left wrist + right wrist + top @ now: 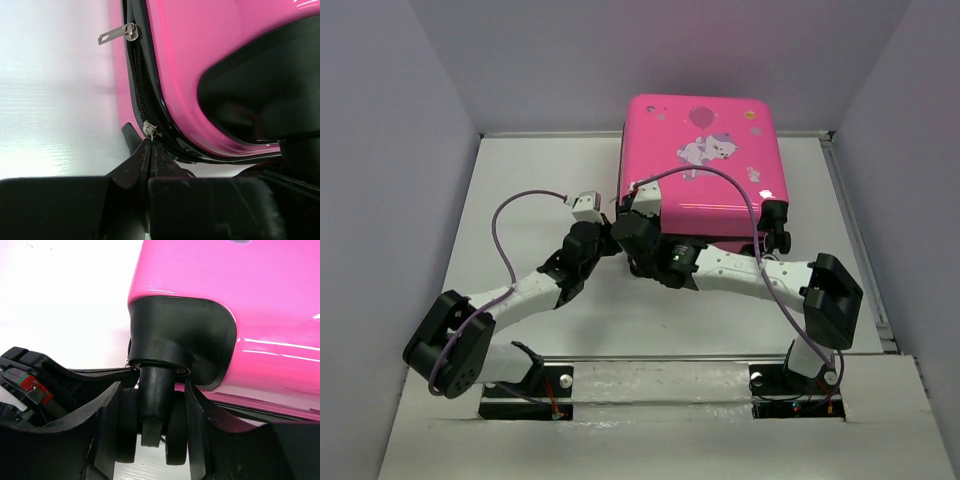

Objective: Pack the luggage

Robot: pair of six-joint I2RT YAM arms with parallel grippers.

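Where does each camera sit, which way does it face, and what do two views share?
Top external: above and behind the bases, looking down at the table, suitcase, left arm and right arm.
Left wrist: on the left arm, looking along the left hand, shut on a zipper pull at the suitcase's edge.
Right wrist: on the right arm, looking along the right hand, which grips a wheel.
Shared: both wrist views show the suitcase and its black wheel housing.
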